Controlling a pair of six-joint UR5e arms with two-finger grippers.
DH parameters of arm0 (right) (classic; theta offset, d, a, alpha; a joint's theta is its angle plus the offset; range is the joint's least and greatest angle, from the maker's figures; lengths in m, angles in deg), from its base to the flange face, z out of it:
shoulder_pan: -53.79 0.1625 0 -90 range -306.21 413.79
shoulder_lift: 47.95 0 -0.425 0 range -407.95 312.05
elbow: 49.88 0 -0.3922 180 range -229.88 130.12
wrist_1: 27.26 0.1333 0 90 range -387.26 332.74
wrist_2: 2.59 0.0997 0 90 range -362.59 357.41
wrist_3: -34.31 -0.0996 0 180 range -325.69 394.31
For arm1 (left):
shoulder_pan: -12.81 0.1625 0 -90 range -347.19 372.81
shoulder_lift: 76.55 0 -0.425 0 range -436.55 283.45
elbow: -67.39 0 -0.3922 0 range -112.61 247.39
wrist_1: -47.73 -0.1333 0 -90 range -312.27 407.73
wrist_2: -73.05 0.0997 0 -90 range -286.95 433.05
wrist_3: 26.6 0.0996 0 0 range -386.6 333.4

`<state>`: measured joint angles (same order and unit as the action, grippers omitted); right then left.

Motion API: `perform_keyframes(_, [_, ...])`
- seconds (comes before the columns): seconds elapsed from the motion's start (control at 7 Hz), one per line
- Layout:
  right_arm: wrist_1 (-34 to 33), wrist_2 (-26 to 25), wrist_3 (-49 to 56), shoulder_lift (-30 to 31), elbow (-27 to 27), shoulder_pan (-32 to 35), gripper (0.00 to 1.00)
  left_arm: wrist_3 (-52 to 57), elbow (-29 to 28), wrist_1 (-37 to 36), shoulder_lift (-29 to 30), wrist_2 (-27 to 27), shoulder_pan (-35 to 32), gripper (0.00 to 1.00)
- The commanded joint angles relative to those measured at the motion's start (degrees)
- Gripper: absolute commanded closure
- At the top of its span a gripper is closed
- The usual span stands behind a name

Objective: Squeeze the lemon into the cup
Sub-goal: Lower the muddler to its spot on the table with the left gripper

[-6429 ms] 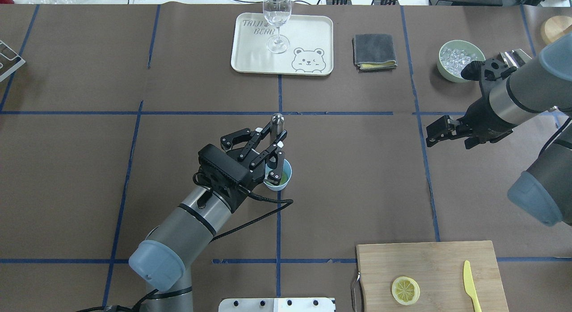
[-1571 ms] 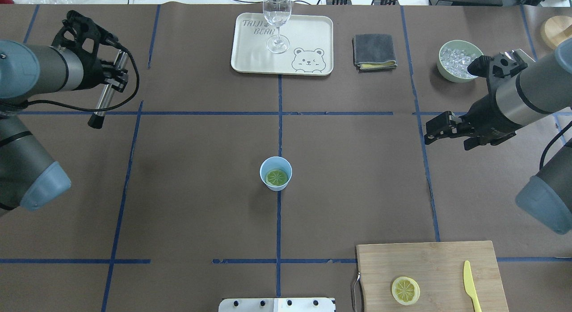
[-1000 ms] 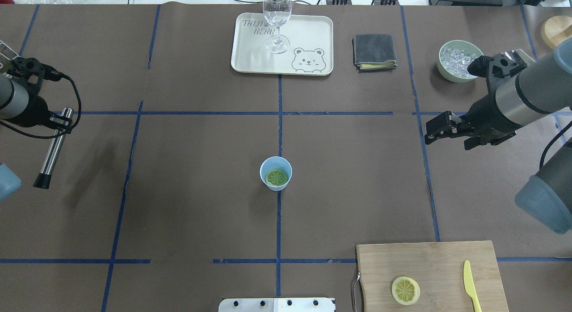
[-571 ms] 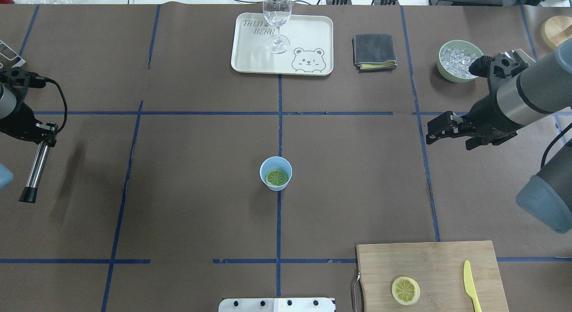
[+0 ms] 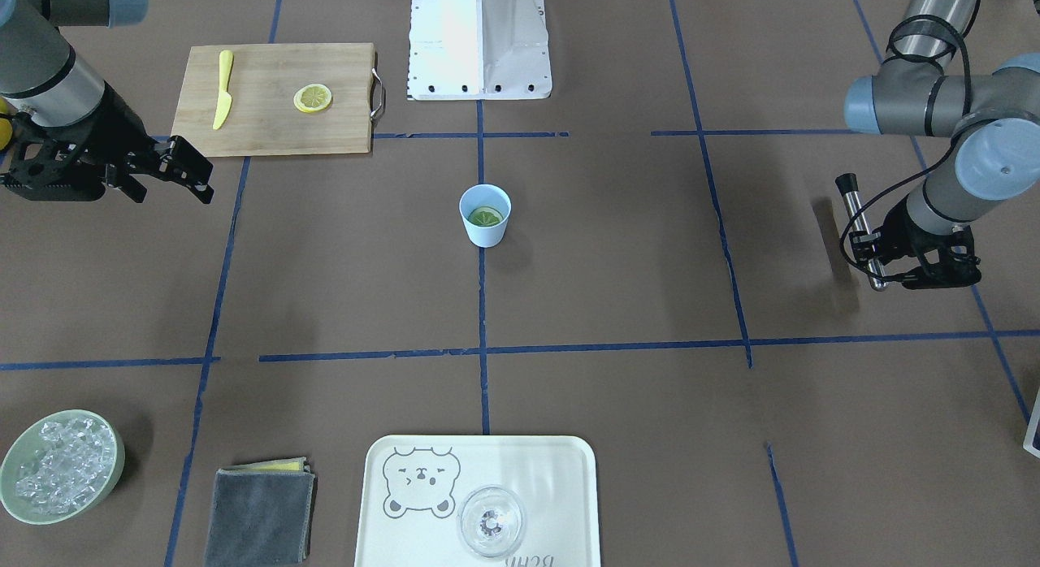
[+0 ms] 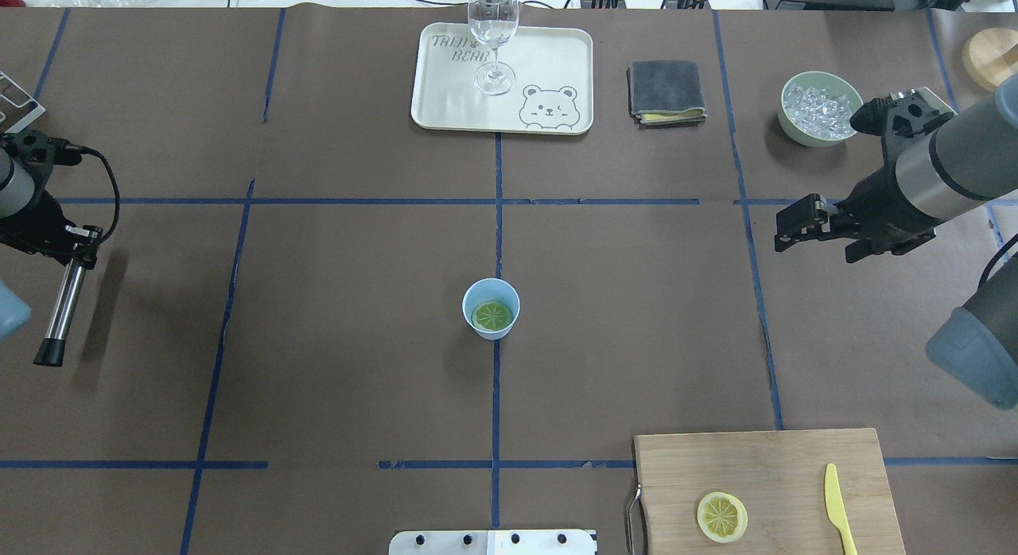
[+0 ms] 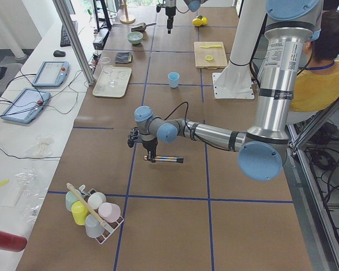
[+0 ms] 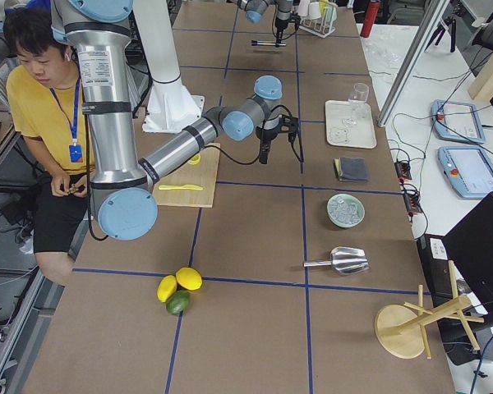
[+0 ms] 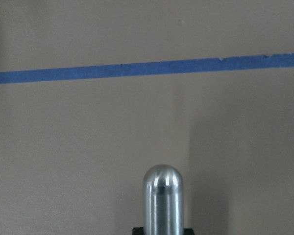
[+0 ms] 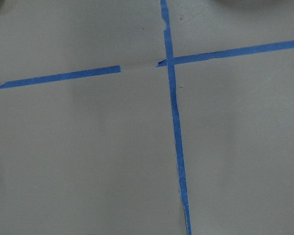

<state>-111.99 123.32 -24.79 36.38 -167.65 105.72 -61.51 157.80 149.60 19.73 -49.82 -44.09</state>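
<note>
The light-blue cup stands at the table's middle, also in the front view. The round lemon piece lies inside it, cut face up. My left gripper is at the far left edge, shut on a metal rod with a black end, far from the cup. The rod's rounded tip shows in the left wrist view. My right gripper hovers open and empty at the right, well away from the cup.
A wooden board at the front right holds a flat lemon slice and a yellow knife. A tray with a clear glass, a grey cloth and a green ice bowl line the far side.
My left arm has carried the rod from the cup away to the far left edge, barely moving in the last half second. My right gripper has drifted a little to the right.
</note>
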Motion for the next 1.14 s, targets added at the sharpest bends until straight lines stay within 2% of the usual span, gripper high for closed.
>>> perform_keyframes(0.0, [0.0,0.0,-0.1,0.0,0.0,0.0,0.00,-0.1,-0.6,0.1,0.3,0.0,0.2,1.00])
perform_keyframes(0.43, [0.0,0.0,-0.1,0.1,-0.1,0.0,0.00,-3.6,-0.9,0.3,2.6,-0.9,0.8,1.00])
perform_keyframes(1.0, [0.0,0.0,-0.1,0.1,0.0,0.0,0.00,-3.1,-0.8,0.8,2.5,-0.7,3.0,1.00])
